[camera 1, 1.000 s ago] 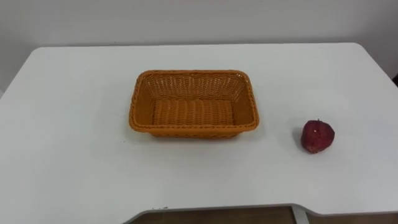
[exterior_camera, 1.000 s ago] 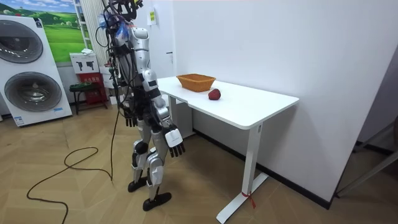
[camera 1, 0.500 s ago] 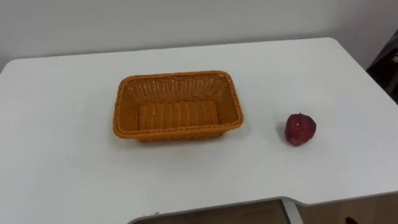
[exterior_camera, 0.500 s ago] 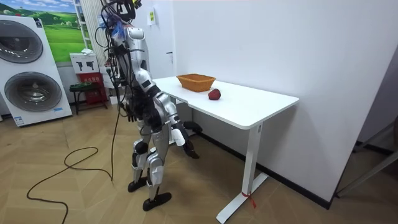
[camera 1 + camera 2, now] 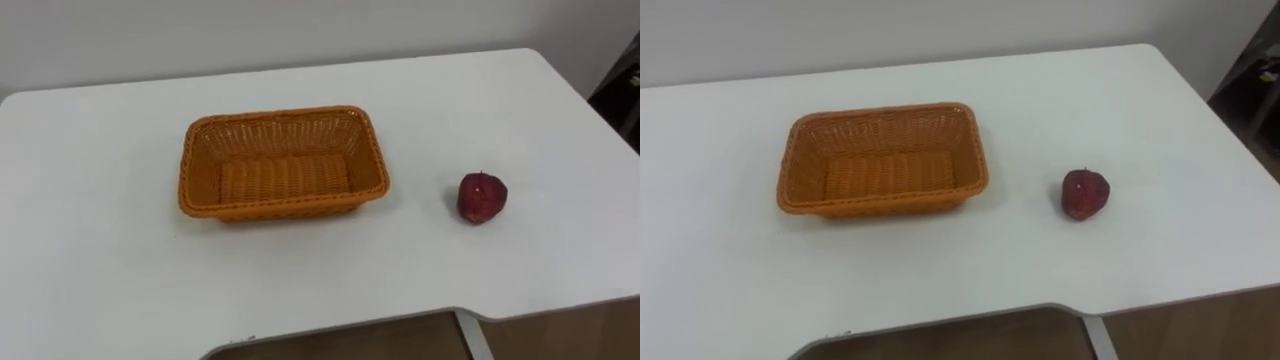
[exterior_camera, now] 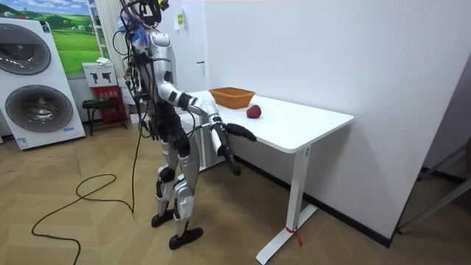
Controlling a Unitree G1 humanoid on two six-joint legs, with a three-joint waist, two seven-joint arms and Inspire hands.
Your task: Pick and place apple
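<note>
A dark red apple (image 5: 482, 197) (image 5: 1084, 194) lies on the white table (image 5: 100, 260), to the right of an empty orange wicker basket (image 5: 283, 211) (image 5: 880, 204) and apart from it. In the room view I stand at the table's front edge, with the apple (image 6: 254, 112) and basket (image 6: 232, 96) ahead of me. My right arm is raised forward at tabletop height. My right hand (image 6: 245, 133) reaches toward the table edge with straight fingers and holds nothing. My left hand (image 6: 231, 164) hangs lower, its fingers also straight and empty.
The table stands against a white wall (image 6: 309, 51). Its front edge has a curved cutout (image 5: 340, 335). Washing machines (image 6: 37, 81) and a small stool (image 6: 99, 107) stand behind me at the room view's left.
My right arm has swung up from hanging at my side to in front of me. The eye view has shifted with my head; apple and basket stay in place.
</note>
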